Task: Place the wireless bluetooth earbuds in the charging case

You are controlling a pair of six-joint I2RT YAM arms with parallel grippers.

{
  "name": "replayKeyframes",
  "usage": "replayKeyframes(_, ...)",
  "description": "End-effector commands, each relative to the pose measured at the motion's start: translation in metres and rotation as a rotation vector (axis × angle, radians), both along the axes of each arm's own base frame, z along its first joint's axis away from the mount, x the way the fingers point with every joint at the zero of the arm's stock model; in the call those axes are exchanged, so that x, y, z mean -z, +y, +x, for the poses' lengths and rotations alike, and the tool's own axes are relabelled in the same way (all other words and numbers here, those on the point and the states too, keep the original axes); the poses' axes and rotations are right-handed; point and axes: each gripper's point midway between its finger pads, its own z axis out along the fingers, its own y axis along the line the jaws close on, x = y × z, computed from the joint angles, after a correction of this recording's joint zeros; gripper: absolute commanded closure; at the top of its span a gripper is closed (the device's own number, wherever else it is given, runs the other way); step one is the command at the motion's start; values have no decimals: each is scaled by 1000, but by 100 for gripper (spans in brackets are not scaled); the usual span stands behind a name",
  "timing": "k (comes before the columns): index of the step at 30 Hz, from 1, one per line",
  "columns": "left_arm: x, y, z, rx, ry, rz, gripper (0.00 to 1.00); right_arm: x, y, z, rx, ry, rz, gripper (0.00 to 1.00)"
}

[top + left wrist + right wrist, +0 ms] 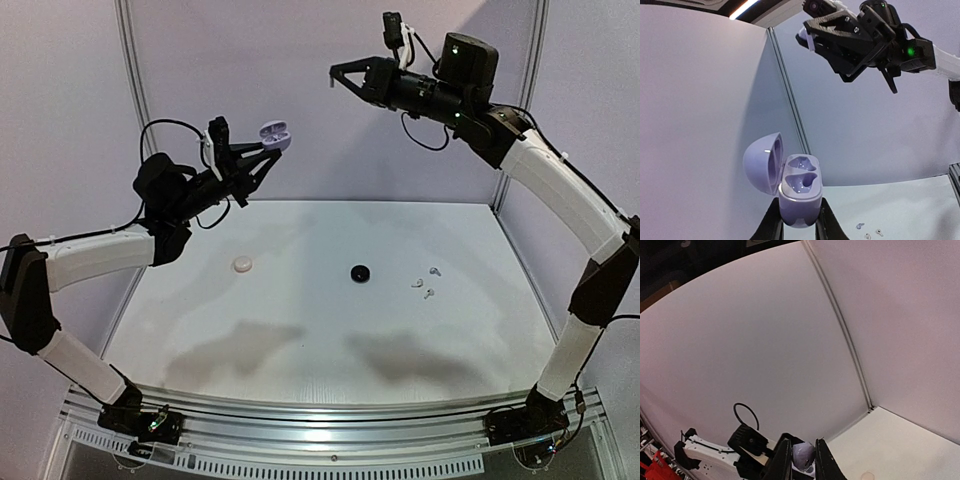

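Note:
My left gripper (268, 146) is raised above the table's left side and shut on a lavender charging case (274, 133). The case's lid stands open and both wells (801, 175) are empty. Black fingers (771, 222) clamp the case's base on either side. High at the back, my right gripper (342, 76) points toward the case from some way off and pinches a lavender earbud (802, 454) between its tips. Another lavender earbud (860, 226) and two white earbuds (416, 284) (428, 294) lie on the table's right side.
A round white case (242, 264) and a round black case (359, 273) sit shut on the white table (300, 340). Pale walls enclose the back and sides, with a metal post (790, 100) in the back left corner.

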Motion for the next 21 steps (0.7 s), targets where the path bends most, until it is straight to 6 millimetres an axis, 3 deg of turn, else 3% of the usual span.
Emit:
replayKeyframes(1, -18, 1, -8, -27, -98, -42, 100, -12, 46, -23, -207, -73, 107, 90)
replayKeyframes(5, -24, 3, -12, -13, -95, -67, 100, 0, 77, -45, -307, -130, 73, 89)
replayKeyframes(11, -29, 4, -16, -6, -113, -80, 100, 10, 94, -62, -375, -155, 63, 90)
replayKeyframes(21, -30, 7, -20, -19, -142, -72, 100, 43, 103, -44, -318, -96, -10, 92)
